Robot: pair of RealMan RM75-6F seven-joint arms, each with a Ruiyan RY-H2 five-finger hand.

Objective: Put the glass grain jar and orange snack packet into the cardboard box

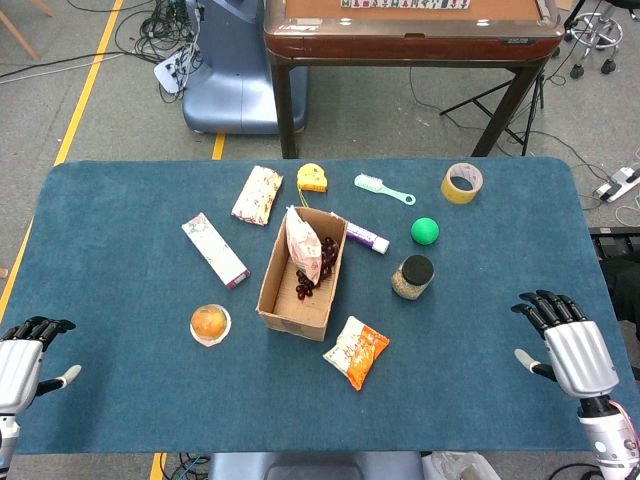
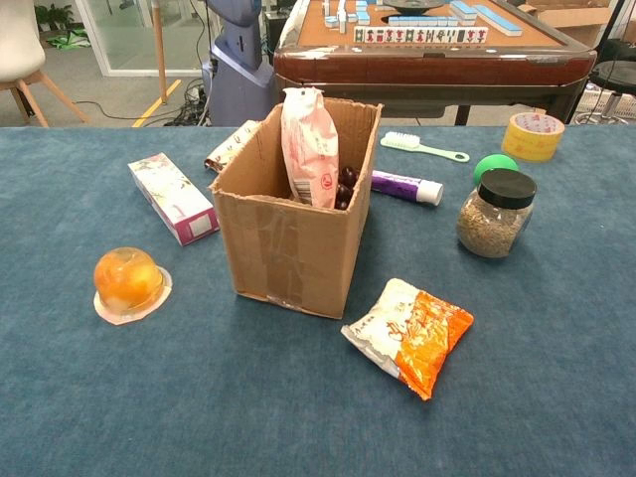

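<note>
The glass grain jar (image 1: 412, 277) (image 2: 496, 213) with a black lid stands upright on the blue table, right of the cardboard box (image 1: 283, 306) (image 2: 288, 248). The orange snack packet (image 1: 356, 351) (image 2: 409, 333) lies flat just off the box's near right corner. The box is open-topped and holds a pink-white bag (image 1: 302, 247) (image 2: 309, 145) and dark red pieces. My left hand (image 1: 25, 362) hovers at the table's near left corner, fingers apart, holding nothing. My right hand (image 1: 567, 346) is at the near right, also spread and holding nothing. Neither hand shows in the chest view.
Left of the box lie a long pink carton (image 1: 215, 250) (image 2: 173, 196) and an orange fruit cup (image 1: 210, 324) (image 2: 128, 282). Behind it are a floral packet (image 1: 257, 194), yellow tape measure (image 1: 312, 177), brush (image 1: 383, 188), purple tube (image 1: 366, 237), green ball (image 1: 425, 231) and tape roll (image 1: 461, 182).
</note>
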